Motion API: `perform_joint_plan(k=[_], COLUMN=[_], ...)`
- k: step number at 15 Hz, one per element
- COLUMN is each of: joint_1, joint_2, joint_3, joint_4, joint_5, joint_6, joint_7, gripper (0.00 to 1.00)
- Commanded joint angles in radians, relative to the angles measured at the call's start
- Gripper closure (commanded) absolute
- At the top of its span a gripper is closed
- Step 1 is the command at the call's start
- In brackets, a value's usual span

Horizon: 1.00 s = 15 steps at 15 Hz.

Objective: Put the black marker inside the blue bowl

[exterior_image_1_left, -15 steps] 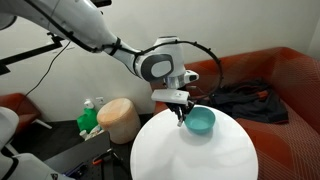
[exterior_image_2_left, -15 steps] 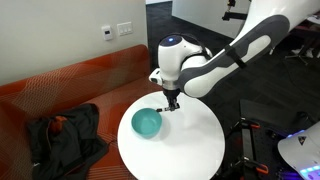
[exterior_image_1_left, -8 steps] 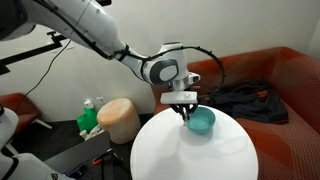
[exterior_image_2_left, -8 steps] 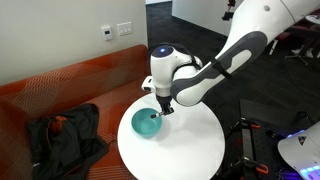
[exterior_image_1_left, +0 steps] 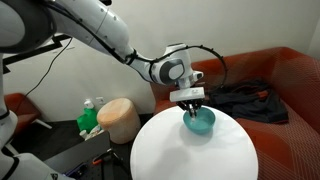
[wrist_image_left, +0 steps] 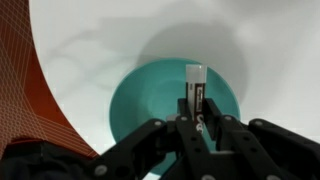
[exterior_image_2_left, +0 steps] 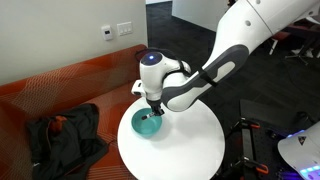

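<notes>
**Status.** Transport is, as far as we can judge, complete. Release is not yet done.

**Gripper.** In the wrist view the gripper [wrist_image_left: 196, 128] has its jaws closed on the marker [wrist_image_left: 195, 92], one on each side of the barrel. The marker projects forward from the jaws, and its pale end points away from the camera. We see no gap between jaws and barrel, so we treat the grasp as firm.

**Position of the marker.** The marker is held in the air, not resting on anything. In the wrist view its whole visible length lies over the teal inside of the bowl [wrist_image_left: 135, 95], within the rim. We cannot tell whether its tip touches the bowl floor. In both exterior views the gripper [exterior_image_1_left: 192, 112] [exterior_image_2_left: 151, 114] hangs directly above the bowl [exterior_image_1_left: 207, 125] [exterior_image_2_left: 140, 127], with its fingertips several centimetres above the rim. The marker is small but can be made out there.

**Position of the bowl.** The bowl stands upright on the white table [exterior_image_1_left: 190, 155], near the table edge. Apart from the marker, nothing shows inside it.

**Done.**
- The marker is grasped.
- The marker is over the bowl opening.

**Left.**
- Open the jaws so that the marker drops into the bowl.
- Lift the gripper clear.

**Caution.** We judge the drop to be short. The marker is shorter than the bowl is wide, so it should settle inside. Even so, a tilted release could leave one end resting on the rim.
</notes>
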Motion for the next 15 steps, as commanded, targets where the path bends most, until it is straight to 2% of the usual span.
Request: perform_joint_plan(k=[1, 7, 8, 10, 15], joint_1=[0.007, 0.004, 0.007, 0.009, 0.02], joint_2=[0.064, 0.126, 0.13, 0.119, 0.0], joint_3=[-0.006, 0.001, -0.001, 0.0, -0.003], joint_4=[0.076, 0.117, 0.12, 0.11, -0.003], joint_5=[-0.017, -0.017, -0.017, -0.016, -0.024], joint_6=[-0.016, -0.017, -0.016, -0.01, 0.06], joint_7=[0.009, -0.001, 0.006, 0.013, 0.047], gripper=[0.95, 0.95, 0.55, 0.47, 0.1])
